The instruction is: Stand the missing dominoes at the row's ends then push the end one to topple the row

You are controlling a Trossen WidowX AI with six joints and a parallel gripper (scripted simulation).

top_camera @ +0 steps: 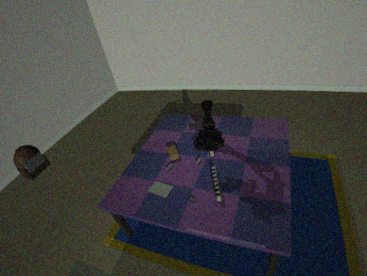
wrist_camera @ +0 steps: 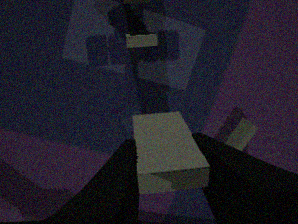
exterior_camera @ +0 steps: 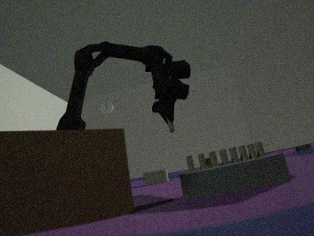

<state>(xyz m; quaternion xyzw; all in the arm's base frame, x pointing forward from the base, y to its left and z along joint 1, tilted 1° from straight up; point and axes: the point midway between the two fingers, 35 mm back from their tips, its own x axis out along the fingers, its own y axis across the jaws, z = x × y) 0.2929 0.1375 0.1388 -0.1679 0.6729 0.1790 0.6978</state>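
My gripper [top_camera: 211,151] [exterior_camera: 171,124] [wrist_camera: 167,147] is shut on a pale domino [exterior_camera: 171,128] [wrist_camera: 162,142]. It holds the domino in the air, higher than the row and off its arm-side end in the exterior view. The row of several standing dominoes [top_camera: 216,181] [exterior_camera: 223,157] runs away from the arm base, evenly spaced. In the wrist view a pale domino top [wrist_camera: 141,41] shows ahead of the held one, with another partly cut off at the top edge. A loose pale block [wrist_camera: 241,134] lies to the right in that view.
The top view shows an orange-brown box [top_camera: 173,152], a pale flat pad [top_camera: 161,189] and small blocks [top_camera: 199,161] [top_camera: 169,167] left of the row. Another small thing [top_camera: 192,198] lies near its front end. The exterior view shows a pale box [exterior_camera: 155,177] and a large brown block [exterior_camera: 61,174].
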